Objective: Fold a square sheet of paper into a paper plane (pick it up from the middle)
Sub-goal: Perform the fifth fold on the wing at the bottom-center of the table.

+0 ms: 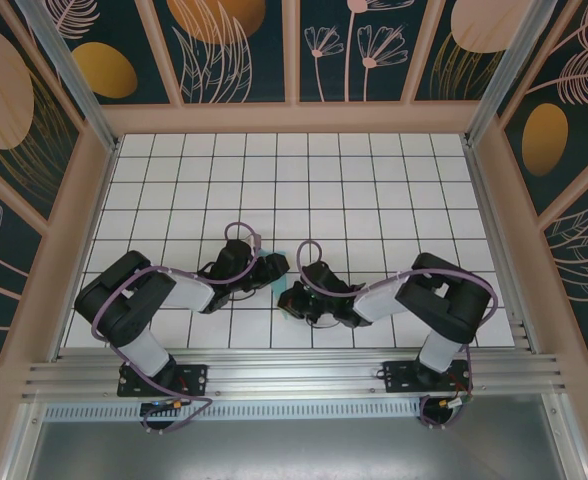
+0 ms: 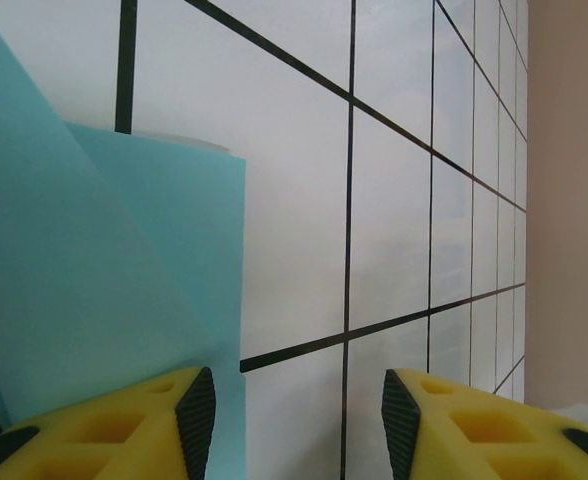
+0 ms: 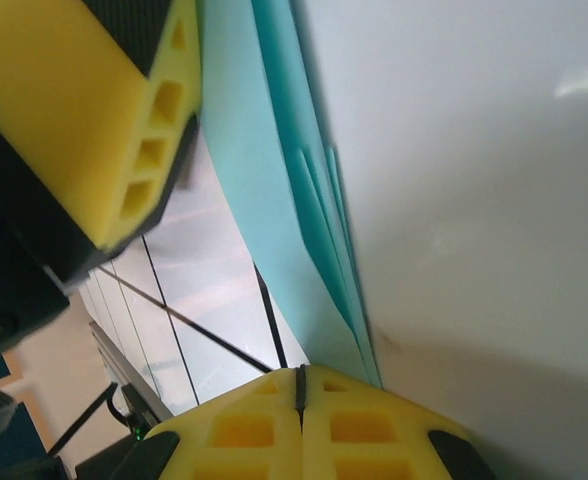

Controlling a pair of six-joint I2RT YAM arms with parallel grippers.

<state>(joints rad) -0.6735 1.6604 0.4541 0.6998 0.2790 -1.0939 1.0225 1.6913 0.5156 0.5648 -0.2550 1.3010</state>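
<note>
The square sheet of paper (image 1: 274,272) is a creased, folded turquoise shape lying on the tiles between my two grippers. In the left wrist view its layers (image 2: 104,260) take up the left side, with a straight edge running down just inside the left finger. My left gripper (image 2: 299,415) is open, mostly bare tile between its pads. My right gripper (image 3: 299,385) is shut, fingertips pressed together. The stacked paper edges (image 3: 264,180) run down to its right finger, not between the jaws. From above, the left gripper (image 1: 268,263) and right gripper (image 1: 288,299) sit close together at the paper.
The white tiled floor (image 1: 374,200) stretches away behind the grippers. Dark patterned walls (image 1: 294,118) and frame posts close it in on three sides. A metal rail (image 1: 294,375) runs along the near edge. The left gripper's yellow finger (image 3: 94,110) looms close in the right wrist view.
</note>
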